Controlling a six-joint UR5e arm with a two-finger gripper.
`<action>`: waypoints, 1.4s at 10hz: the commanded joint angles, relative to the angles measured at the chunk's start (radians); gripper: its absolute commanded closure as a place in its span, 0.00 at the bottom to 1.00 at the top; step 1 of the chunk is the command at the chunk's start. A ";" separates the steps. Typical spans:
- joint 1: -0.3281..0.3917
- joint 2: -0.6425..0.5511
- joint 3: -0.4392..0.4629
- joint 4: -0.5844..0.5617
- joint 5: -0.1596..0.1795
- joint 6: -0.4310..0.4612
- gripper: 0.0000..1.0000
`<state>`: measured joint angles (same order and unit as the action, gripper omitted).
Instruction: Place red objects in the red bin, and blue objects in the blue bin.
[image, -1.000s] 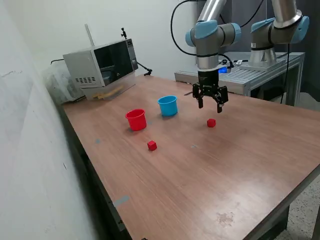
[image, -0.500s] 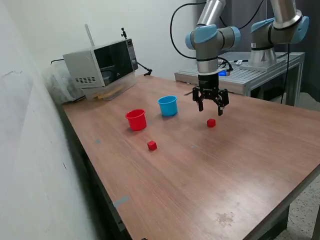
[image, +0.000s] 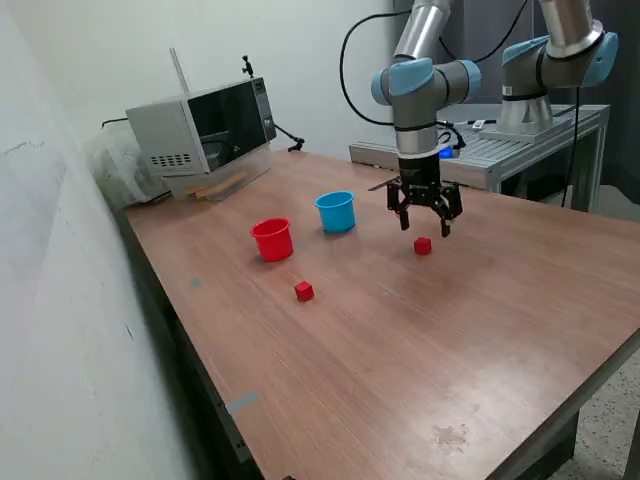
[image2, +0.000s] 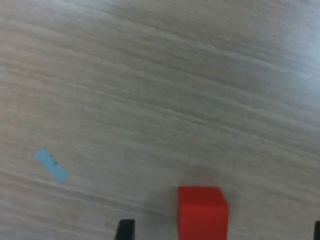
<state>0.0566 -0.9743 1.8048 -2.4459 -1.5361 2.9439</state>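
The gripper (image: 424, 222) hangs just above the wooden tabletop (image: 480, 330), jaws spread wide and holding nothing — a red cube (image: 422, 245) sits on the wood just below it. In the wrist view that cube (image2: 202, 211) lies between the two dark fingertips (image2: 125, 229), apart from both. A second red cube (image: 304, 291) rests nearer the front edge, well apart. The red cup (image: 272, 239) and the light blue cup (image: 336, 211) stand upright near each other, toward the exterior view's left of the gripper.
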 joint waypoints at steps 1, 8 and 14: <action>0.000 0.017 -0.001 -0.001 0.001 -0.025 0.00; 0.000 0.017 0.002 -0.001 0.047 -0.071 1.00; 0.000 -0.238 0.033 0.095 0.036 -0.075 1.00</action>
<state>0.0572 -1.1168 1.8302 -2.4028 -1.4991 2.8697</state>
